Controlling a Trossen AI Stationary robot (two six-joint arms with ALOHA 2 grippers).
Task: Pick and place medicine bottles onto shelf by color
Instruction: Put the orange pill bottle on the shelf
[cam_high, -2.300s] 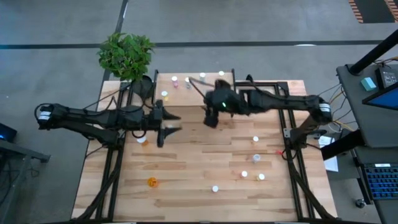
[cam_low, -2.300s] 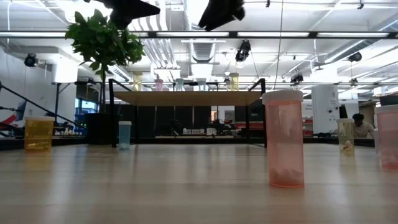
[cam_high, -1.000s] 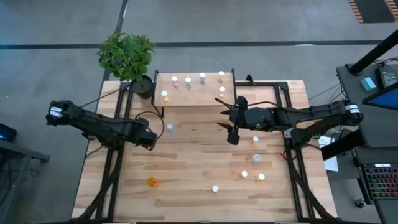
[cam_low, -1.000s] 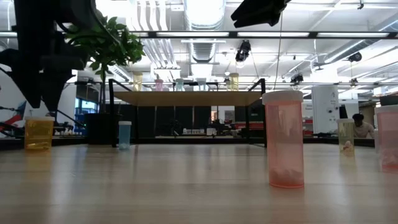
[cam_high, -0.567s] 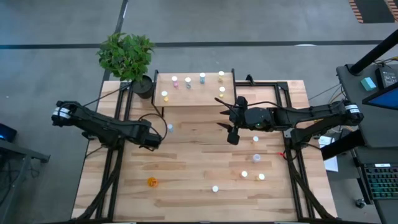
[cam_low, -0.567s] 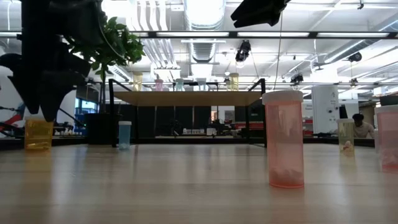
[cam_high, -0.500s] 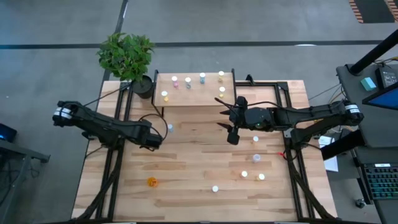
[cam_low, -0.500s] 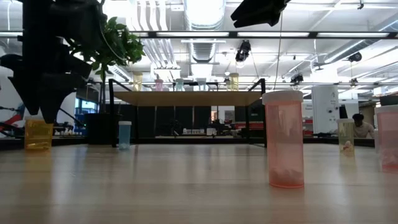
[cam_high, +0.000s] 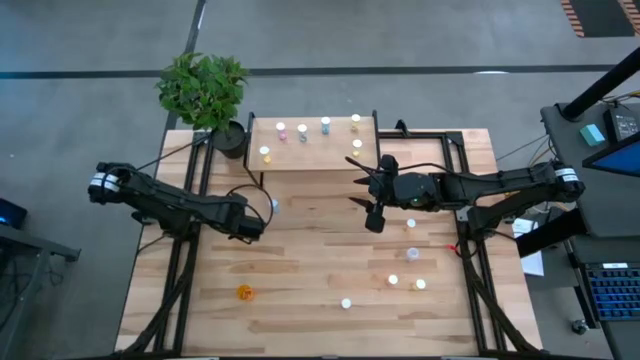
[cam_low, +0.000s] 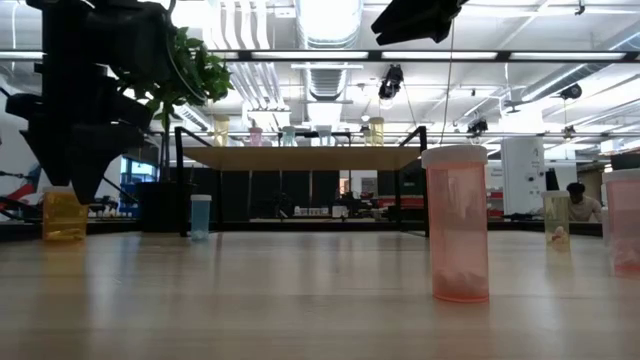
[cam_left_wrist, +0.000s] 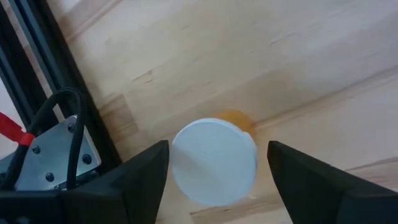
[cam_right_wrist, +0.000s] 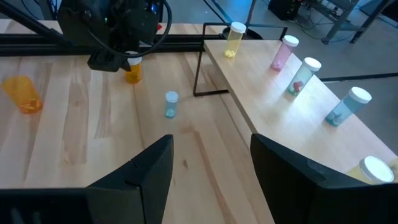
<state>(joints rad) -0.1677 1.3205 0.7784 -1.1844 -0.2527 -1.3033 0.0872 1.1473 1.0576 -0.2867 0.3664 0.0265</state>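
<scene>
Left gripper (cam_left_wrist: 214, 168) hung low over the table's (cam_high: 320, 290) left side, fingers wide apart w/ an orange bottle (cam_left_wrist: 214, 160) standing between them – white cap, not gripped yet afaict. Right gripper (cam_high: 372, 205) parked mid-air near the table's middle, fingers spread, nothing in them. Shelf (cam_high: 312, 150) at the back edge w/ several bottles (cam_high: 302, 130) on top. Small blue bottle (cam_right_wrist: 171, 104) on the table just in front of the shelf – an orange one (cam_high: 244, 292) near the front left, more scattered front right (cam_high: 410, 254).
</scene>
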